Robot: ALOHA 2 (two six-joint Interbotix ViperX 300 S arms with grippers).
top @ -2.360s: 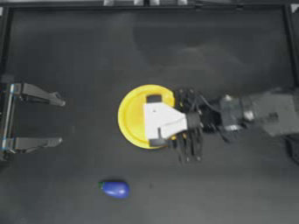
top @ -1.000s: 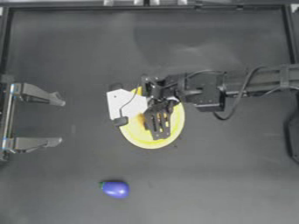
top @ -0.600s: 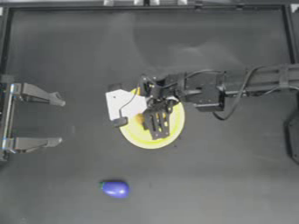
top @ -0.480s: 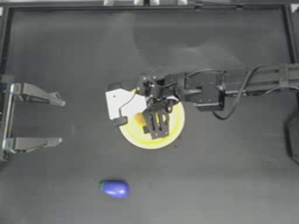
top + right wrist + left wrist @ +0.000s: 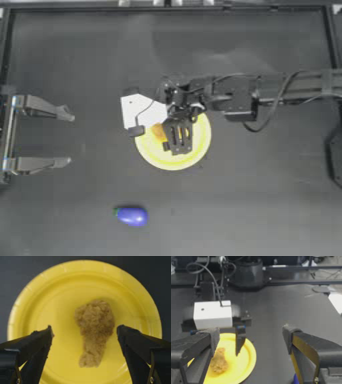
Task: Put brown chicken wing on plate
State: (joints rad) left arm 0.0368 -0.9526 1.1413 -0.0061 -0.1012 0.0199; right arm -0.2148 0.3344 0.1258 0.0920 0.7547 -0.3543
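Observation:
The brown chicken wing point(image 5: 95, 331) lies flat on the yellow plate point(image 5: 43, 306), touched by nothing. My right gripper point(image 5: 85, 328) hangs open over it, one jaw on each side with a gap to the wing. In the top view the right gripper point(image 5: 178, 137) reaches in from the right over the plate point(image 5: 152, 154), and the wing point(image 5: 159, 132) shows beside its fingers. The left gripper point(image 5: 50, 135) is parked open at the table's left edge. From the left wrist view, the wing point(image 5: 218, 361) rests on the plate point(image 5: 242, 361).
A glossy blue rounded object with a green tip point(image 5: 132, 216) lies on the table nearer the front, left of the plate. The right arm's white wrist box point(image 5: 140, 111) sits above the plate's left rim.
Since 2.4 s ago the right gripper has swung from the plate's right side to above its middle. Over the last second it has hardly moved. The left arm has stayed still.

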